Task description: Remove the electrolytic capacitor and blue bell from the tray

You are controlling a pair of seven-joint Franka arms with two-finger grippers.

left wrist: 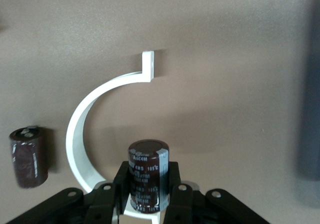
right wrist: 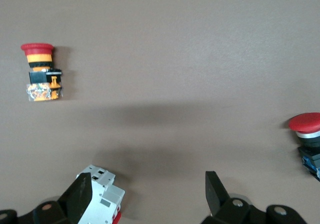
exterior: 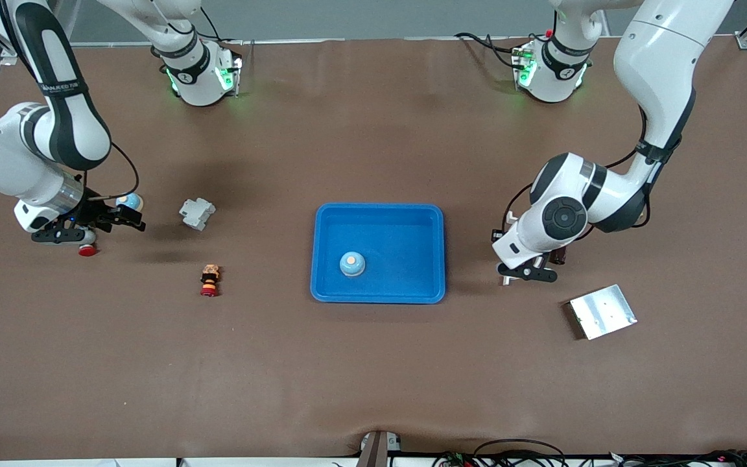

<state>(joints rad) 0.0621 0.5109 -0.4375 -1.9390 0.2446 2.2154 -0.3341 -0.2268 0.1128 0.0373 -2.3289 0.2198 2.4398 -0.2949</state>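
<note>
Our left gripper (left wrist: 145, 194) clamps a dark capacitor (left wrist: 147, 176) above the counter (exterior: 373, 363), over a white curved bracket (left wrist: 82, 129); the left wrist view shows a second capacitor (left wrist: 29, 156) beside it. Our right gripper (right wrist: 150, 199) hangs wide open and empty near a grey breaker (exterior: 197, 213). One bell (exterior: 352, 263) sits in the blue tray (exterior: 425, 217), with bare counter around it.

Dark capacitor (left wrist: 148, 176) gripped upright, bell (exterior: 352, 263) in tray (exterior: 425, 285)

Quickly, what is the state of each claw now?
Left claw: closed on a capacitor.
Right claw: open, holding nothing.
</note>
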